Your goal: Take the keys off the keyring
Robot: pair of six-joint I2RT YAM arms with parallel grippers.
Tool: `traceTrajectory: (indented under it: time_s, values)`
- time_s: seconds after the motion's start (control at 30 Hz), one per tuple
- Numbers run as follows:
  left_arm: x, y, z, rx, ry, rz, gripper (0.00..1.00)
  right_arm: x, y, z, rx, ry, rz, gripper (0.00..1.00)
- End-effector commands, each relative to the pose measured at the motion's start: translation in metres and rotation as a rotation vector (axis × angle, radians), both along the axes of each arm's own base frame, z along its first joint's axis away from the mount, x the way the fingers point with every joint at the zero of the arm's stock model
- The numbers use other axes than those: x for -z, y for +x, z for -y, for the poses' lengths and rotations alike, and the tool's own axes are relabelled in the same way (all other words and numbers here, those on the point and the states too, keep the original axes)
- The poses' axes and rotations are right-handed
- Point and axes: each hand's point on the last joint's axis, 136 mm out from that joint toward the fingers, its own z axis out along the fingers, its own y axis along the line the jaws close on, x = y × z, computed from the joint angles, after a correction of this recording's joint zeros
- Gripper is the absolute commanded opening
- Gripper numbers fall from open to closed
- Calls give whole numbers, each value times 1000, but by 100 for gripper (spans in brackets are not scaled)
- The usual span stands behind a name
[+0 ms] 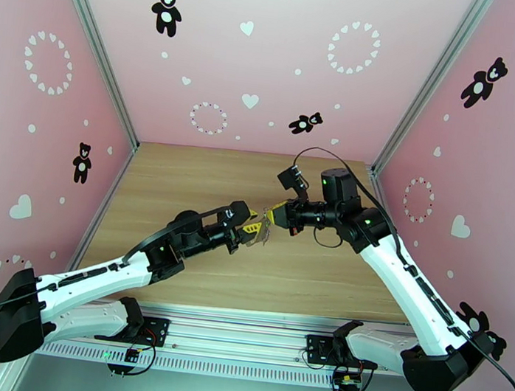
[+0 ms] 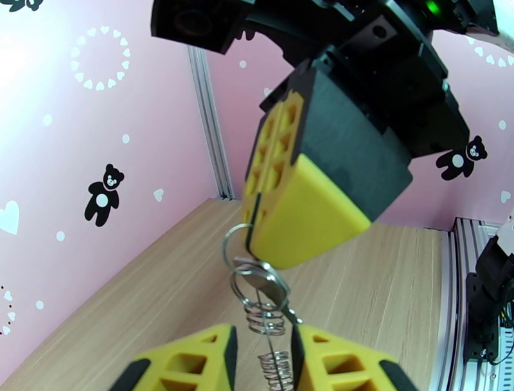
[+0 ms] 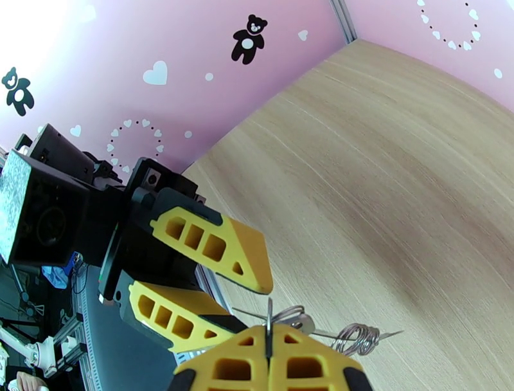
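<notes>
Pale wooden tabletop point(image 1: 184, 184), enclosed on three sides by pink walls point(image 1: 274, 53) printed with bears and hearts. Nearest the overhead camera, an aluminium rail point(image 1: 241, 335) carries both arm bases. The left arm point(image 1: 99, 278) and right arm point(image 1: 404, 276) reach inward and meet above mid-table.

Left gripper point(image 3: 244, 305): jaws stand partly apart. A coil of wire point(image 2: 266, 316) belonging to the keyring point(image 2: 257, 278) hangs beyond its yellow fingertips.

Right gripper point(image 2: 252, 239): closed tip to tip, facing the left gripper's tips and close to them. A thin loop of the keyring is pinched at the seam between its fingertips.

Keyring: held off the table, hanging in the short space between the two sets of fingertips. From the right gripper's tips it runs as the thin loop, then a cluster of overlapping rings with a flat grey piece point(image 2: 277, 287), then the wire coils that hang outside the left gripper's jaws. Individual keys cannot be told apart from this cluster with confidence.

Beyond the grippers, the tabletop runs on to the rear wall.
</notes>
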Motion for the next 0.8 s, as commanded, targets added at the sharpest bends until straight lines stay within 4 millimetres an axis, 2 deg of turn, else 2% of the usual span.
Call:
traceTrajectory:
  time_s: [0.0,0.5,0.63,0.77]
  values:
    - [-5,1,5,9,-9,18,32,-20,0,2,16,42,54,0]
    - [-17,16,5,-66,-35,54,32,-12,0,2,21,29,33,0]
    - [-19,15,7,-53,-30,61,30,-13,2,2,31,33,40,0]
    - [-20,12,11,-24,-32,57,24,-12,4,2,37,30,37,0]
